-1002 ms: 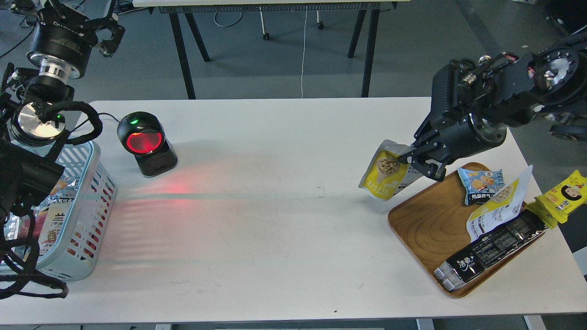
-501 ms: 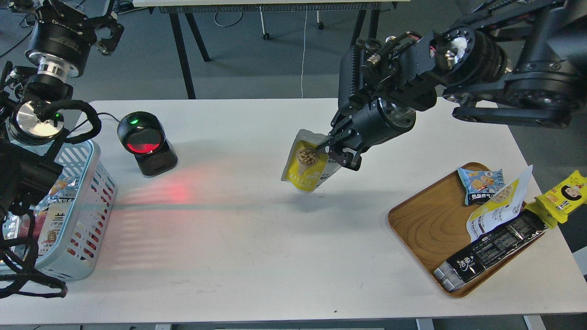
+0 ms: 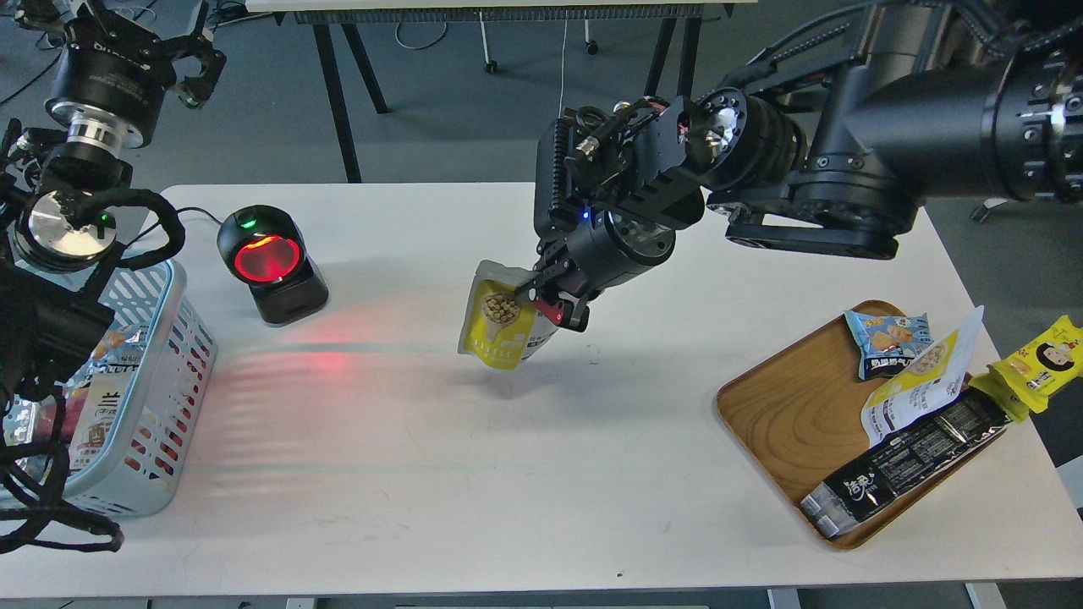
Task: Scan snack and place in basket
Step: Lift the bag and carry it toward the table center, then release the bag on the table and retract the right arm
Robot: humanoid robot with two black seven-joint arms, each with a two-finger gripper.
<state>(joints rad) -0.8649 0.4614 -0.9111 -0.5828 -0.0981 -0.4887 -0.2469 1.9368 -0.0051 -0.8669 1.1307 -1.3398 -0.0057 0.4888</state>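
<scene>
Bright even light, sharp focus, red scanner (image 3: 269, 264) glow on table (image 3: 541, 474)

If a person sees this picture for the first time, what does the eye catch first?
Probably the scanner at the table's left, glowing red and throwing red light across the white top. Next, the right pincer above mid-table, holding the yellow snack in the air. The blue basket stands at the far left edge.

The long black packet (image 3: 905, 461) on the wooden tray (image 3: 787, 414) has big white Chinese signs at its near end, too small to read. The other packets carry only tiny, blurry print.
</scene>
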